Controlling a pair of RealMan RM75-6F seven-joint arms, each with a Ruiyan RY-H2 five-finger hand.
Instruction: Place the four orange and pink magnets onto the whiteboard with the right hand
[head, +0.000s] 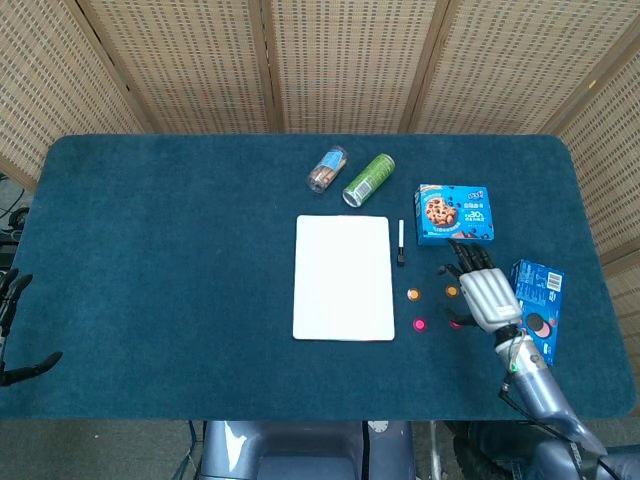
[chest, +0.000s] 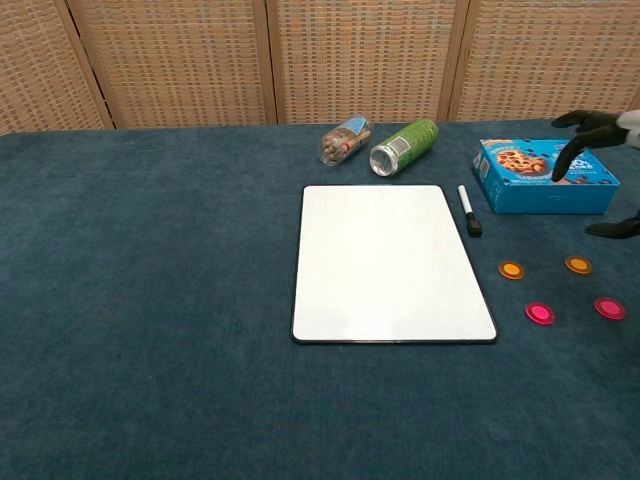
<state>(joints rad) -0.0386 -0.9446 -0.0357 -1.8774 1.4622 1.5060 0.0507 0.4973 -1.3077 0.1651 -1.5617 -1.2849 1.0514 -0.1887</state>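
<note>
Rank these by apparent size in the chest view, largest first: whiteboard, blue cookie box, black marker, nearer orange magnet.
1. whiteboard
2. blue cookie box
3. black marker
4. nearer orange magnet
The box lies farther from the camera than the whiteboard, but the gap in size is plain.

I see a white whiteboard (head: 343, 277) with a thin black rim on the dark teal table (head: 170, 260), two orange magnets (chest: 511, 270) and two pink magnets (chest: 539, 313) beside it, a green can (head: 368, 179), blue cookie boxes (head: 454, 214), a silver right hand (head: 484, 293) with black fingers (chest: 575, 150), and tan woven screens (head: 330, 60) behind
</note>
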